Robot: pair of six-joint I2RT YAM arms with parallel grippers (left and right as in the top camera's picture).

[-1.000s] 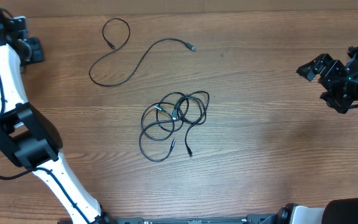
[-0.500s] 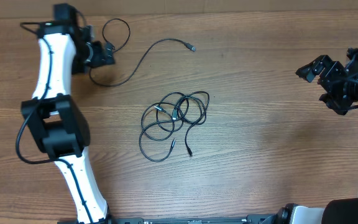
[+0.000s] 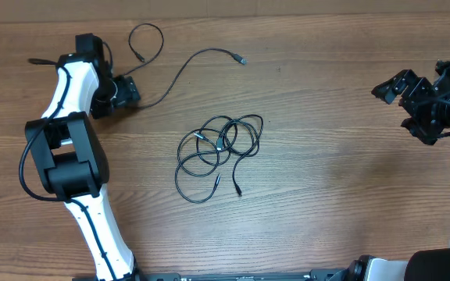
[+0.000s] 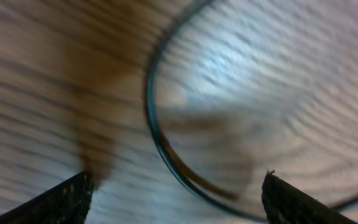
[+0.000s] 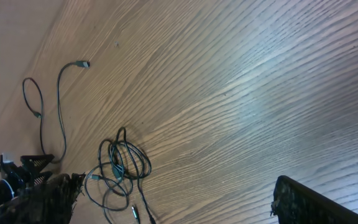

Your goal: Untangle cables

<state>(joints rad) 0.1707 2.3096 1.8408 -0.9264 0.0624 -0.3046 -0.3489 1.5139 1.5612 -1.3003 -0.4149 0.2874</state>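
Observation:
A tangle of thin black cables [image 3: 219, 150] lies in loose loops at the table's middle, one plug end pointing toward the front, another toward the back; it also shows in the right wrist view [image 5: 118, 169]. One separate cable [image 3: 187, 64] snakes across the back left, its silver plug to the right. My left gripper [image 3: 131, 91] is low over that cable's near bend and open; the left wrist view is blurred, with the curved cable [image 4: 157, 140] lying on the wood between the spread fingers of that gripper [image 4: 176, 202]. My right gripper [image 3: 387, 86] hangs open at the far right, holding nothing.
The wooden table [image 3: 326, 195] carries nothing else. The left arm's white links [image 3: 65, 148] stretch along the left side. The table's back edge runs just behind the separate cable's small loop [image 3: 148, 33].
The left arm swung in from the far left edge to the separate cable and came down over its near bend, its jaws opening. The right arm and the tangle stayed still.

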